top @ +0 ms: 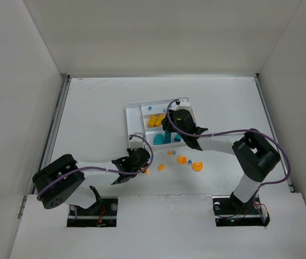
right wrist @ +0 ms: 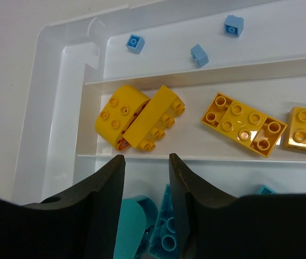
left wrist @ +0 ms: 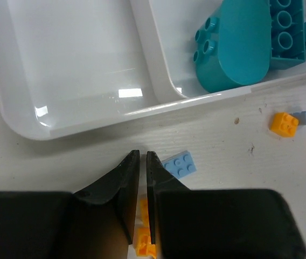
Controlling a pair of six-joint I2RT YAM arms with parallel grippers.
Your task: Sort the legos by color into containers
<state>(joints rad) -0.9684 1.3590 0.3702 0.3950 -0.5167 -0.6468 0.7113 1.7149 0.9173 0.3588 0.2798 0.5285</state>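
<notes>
1. Legos (top: 182,159) (mostly orange) lie loose on the table (top: 88,135) at 5 o'clock of the tray (top: 134,116). Inside it, blue bits (right wrist: 199,55) sit in the far section, yellow bricks (right wrist: 137,121) in the middle one and teal pieces (left wrist: 234,48) in the next.
2. Left gripper (left wrist: 143,162) is low at the tray's 6 o'clock edge. Its fingers are drawn almost together, and an orange brick (left wrist: 142,247) shows in the thin slit. I judge it merely lying beneath, not pinched.
3. Right gripper (right wrist: 146,164) hangs over the tray, above the wall between yellow and teal. Its fingers are apart with nothing between them.
4. The step in hand looks like picking up a brick to carry into a section. The bare section (left wrist: 72,54), at 11 o'clock of the left fingertips, is nearest.
5. To do it well:
   - Once the brick is gripped, lift straight up, so the low rim is cleared.
   - Hold the squeeze steady (the brick is tiny).
   - Avoid nudging the blue brick (left wrist: 180,164) just beside the fingertip at 2 o'clock.
   - Release low, so nothing bounces over a wall.
   - Stay clear of the right arm.
</notes>
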